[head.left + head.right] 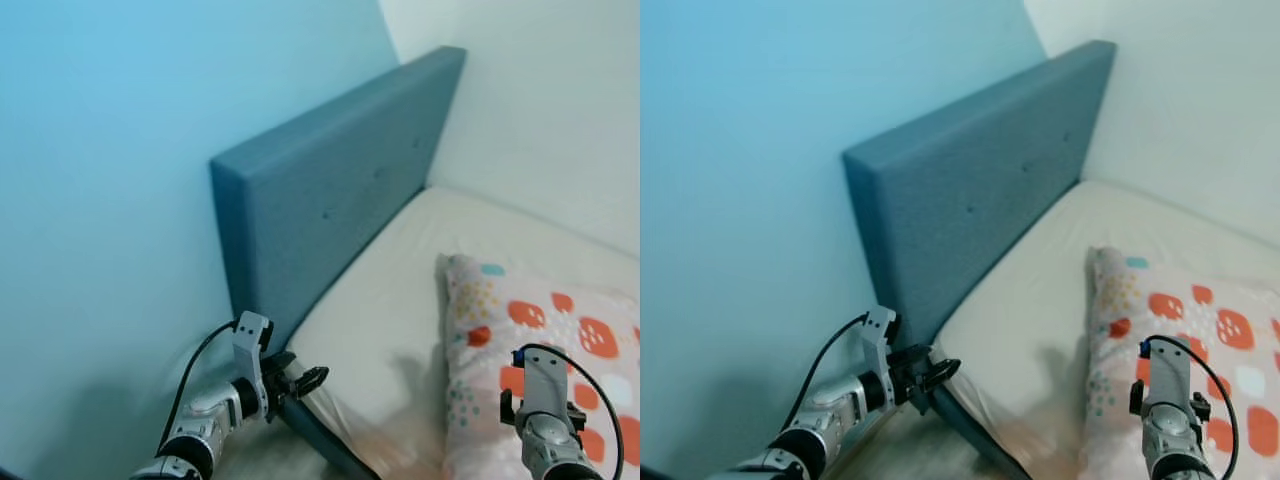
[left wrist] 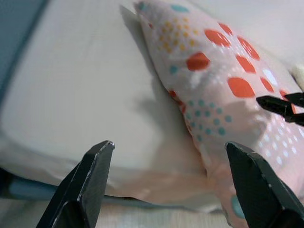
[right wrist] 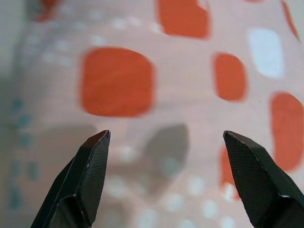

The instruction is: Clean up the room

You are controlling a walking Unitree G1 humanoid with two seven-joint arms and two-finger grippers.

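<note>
A pink pillow with orange and teal spots lies on the white mattress at the right. My left gripper is open, held at the near corner of the bed, left of the pillow and not touching it. In the left wrist view its fingers frame the mattress and the pillow's near end. My right gripper is open, close above the pillow's spotted cover, with nothing between its fingers. Its fingertips also show in the left wrist view.
A tall blue-grey padded headboard runs along the bed's left side against a light blue wall. A white wall borders the far side. The dark bed frame edge shows under the mattress corner.
</note>
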